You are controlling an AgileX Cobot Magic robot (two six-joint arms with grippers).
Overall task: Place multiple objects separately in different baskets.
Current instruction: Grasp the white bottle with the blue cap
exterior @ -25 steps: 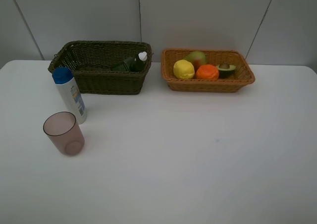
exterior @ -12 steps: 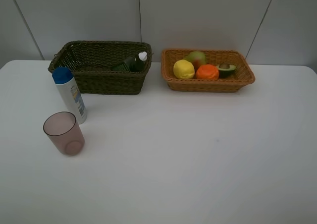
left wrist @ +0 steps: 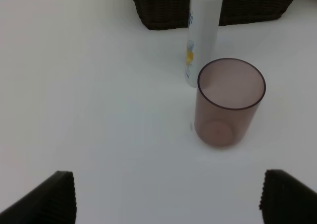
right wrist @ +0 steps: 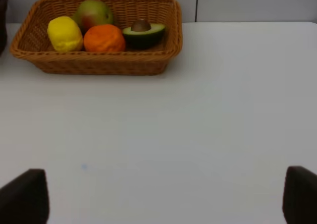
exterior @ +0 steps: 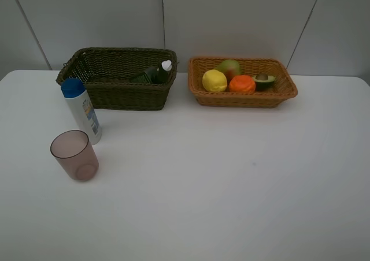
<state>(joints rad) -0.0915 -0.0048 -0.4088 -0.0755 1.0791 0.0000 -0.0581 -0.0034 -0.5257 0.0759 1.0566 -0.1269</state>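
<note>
Because two things stand outside the baskets, I judge that you are in the late part of the sorting, with the containers' side not finished. Read the high view as a dial, with 12 o'clock toward the wall.

At about 8 o'clock on the table (exterior: 231, 186) the pinkish cup (exterior: 74, 155) stands upright with its mouth up and nothing in it. Just beside it, at its 12 o'clock, the white bottle (exterior: 82, 111) with the blue cap is upright, close in front of the dark basket (exterior: 118, 76); from above I cannot tell if bottle and cup touch. Inside this basket, toward its 3 o'clock end, the green pump bottle (exterior: 153, 73) lies tilted against the wall. The rest of its floor is hidden from you.

At 1 o'clock the light basket (exterior: 243, 99) holds all the fruit: lemon (exterior: 214, 80), pear (exterior: 229, 68) behind it, orange (exterior: 242, 84) and avocado half (exterior: 264, 81). That side looks complete.

Your left gripper (left wrist: 173, 196) hangs over the bare table with its fingers wide apart and nothing between them; the cup is directly ahead of it, the bottle behind the cup. Your right gripper (right wrist: 161, 196) is spread wide too and holds nothing, well apart from the light basket.

The next move, I think, belongs to the left arm: take the cup first, because it blocks the way to the bottle. Close on its wall gently, since a thin cup can slip or tip, and keep away from the bottle when you lift toward the dark basket.
</note>
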